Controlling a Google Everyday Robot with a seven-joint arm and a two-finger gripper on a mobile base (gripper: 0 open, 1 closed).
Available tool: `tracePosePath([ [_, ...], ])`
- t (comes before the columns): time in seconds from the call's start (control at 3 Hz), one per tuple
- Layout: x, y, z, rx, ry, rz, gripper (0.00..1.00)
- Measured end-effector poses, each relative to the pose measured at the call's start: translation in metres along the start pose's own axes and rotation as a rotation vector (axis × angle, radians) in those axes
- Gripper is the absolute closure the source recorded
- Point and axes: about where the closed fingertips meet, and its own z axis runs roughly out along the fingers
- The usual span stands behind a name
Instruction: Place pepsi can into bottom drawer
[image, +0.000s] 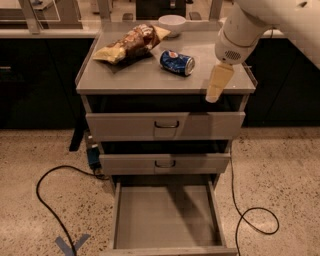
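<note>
The blue pepsi can (177, 62) lies on its side on the grey cabinet top (150, 77), right of centre. The bottom drawer (167, 217) is pulled open below and its flat grey floor is bare. My gripper (216, 86) hangs from the white arm at the upper right. It sits over the right front part of the cabinet top, right of the can and a little nearer the front edge, apart from it. Its cream fingers (218, 80) point down and hold nothing.
A brown-and-yellow chip bag (131, 43) lies on the top at the left and a white bowl (171, 23) stands at the back. Two upper drawers (166, 125) are shut. Black cables (60, 200) run on the speckled floor at both sides.
</note>
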Motion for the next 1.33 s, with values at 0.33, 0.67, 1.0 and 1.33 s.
tracePosePath([
  [0.33,-0.02,-0.026,0.019,-0.014,-0.074,-0.006,0.0],
  [0.67,-0.043,-0.049,0.04,-0.029,-0.142,-0.005,0.0],
  [1.0,-0.069,-0.065,0.055,-0.037,-0.19,-0.021,0.0],
  [1.33,-0.086,-0.073,0.062,-0.037,-0.215,-0.011,0.0],
])
